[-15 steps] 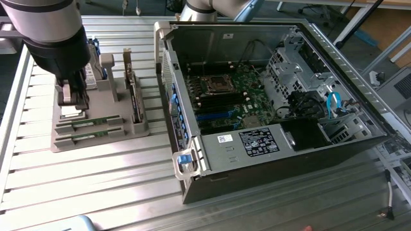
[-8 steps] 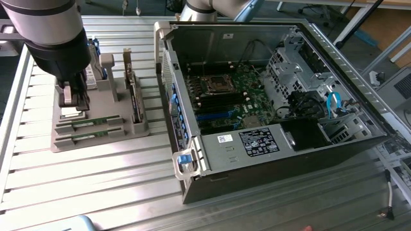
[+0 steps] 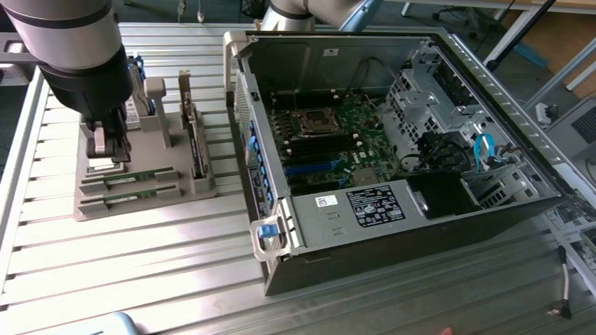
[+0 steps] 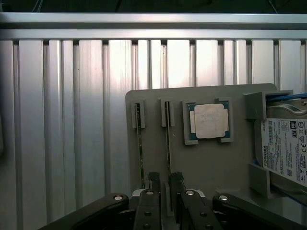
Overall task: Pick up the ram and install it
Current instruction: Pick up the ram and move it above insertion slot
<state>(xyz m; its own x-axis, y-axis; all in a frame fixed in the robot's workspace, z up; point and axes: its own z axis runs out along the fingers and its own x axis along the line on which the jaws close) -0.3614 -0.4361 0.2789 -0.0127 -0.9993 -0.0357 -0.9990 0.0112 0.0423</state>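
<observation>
Lower end of ram (image 4: 167, 129) hidden behind gripper (image 4: 165, 184) fingers (image 4: 153, 184) — spread apart, astride it, contact unclear, hard drive (image 4: 285, 153) cut off, bare slatted table (image 4: 62, 120) past tray (image 4: 153, 158) edge — roomy

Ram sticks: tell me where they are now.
Both ram sticks stand on edge in the grey holder tray on the exterior view's left, beside the computer case; the gripper hovers over the one nearer the processor.

Ram (image 4: 167, 143) in holder (image 4: 206, 167), beside processor (image 4: 209, 120)
</observation>
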